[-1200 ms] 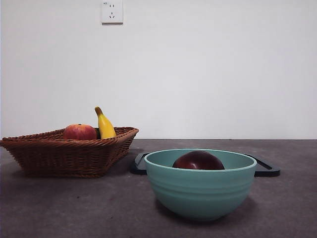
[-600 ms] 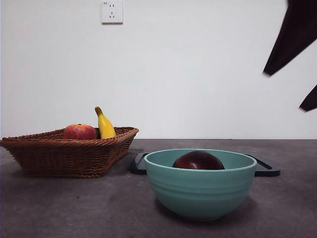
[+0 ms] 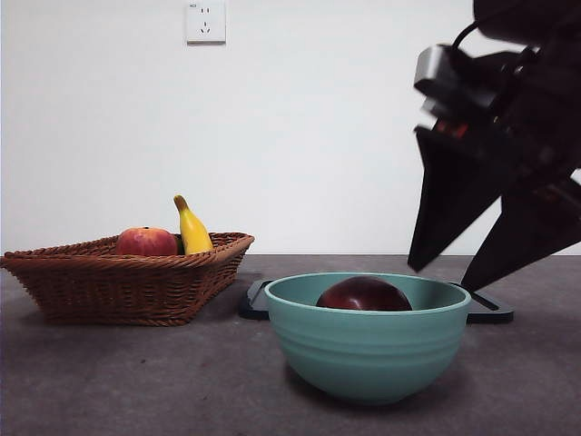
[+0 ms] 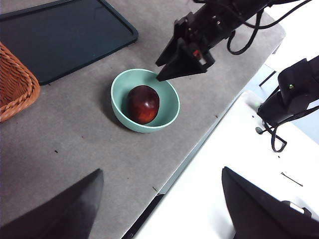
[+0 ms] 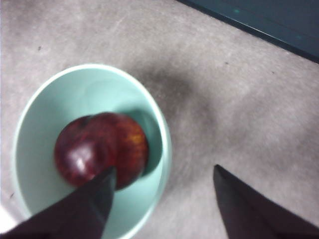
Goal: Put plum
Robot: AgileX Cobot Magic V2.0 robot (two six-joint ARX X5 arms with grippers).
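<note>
Backdrop, front view: white wall, grey matte table (image 3: 136, 381); glossy maroon plum (image 3: 364, 294) sits inside the ribbed teal bowl (image 3: 368, 350).
Beside the bowl: woven wicker basket (image 3: 118, 282) holding a red fruit (image 3: 145, 242) and a banana (image 3: 192, 229).
Left wrist view: your left gripper (image 4: 162, 204) waits well away from the bowl, jaws apart.
Right wrist view: your right gripper (image 5: 162, 172), jaws apart and empty, hangs above the bowl's rim; the plum lies off-centre under one jaw. It is round, with no long axis.
Nearer arm: right.
</note>
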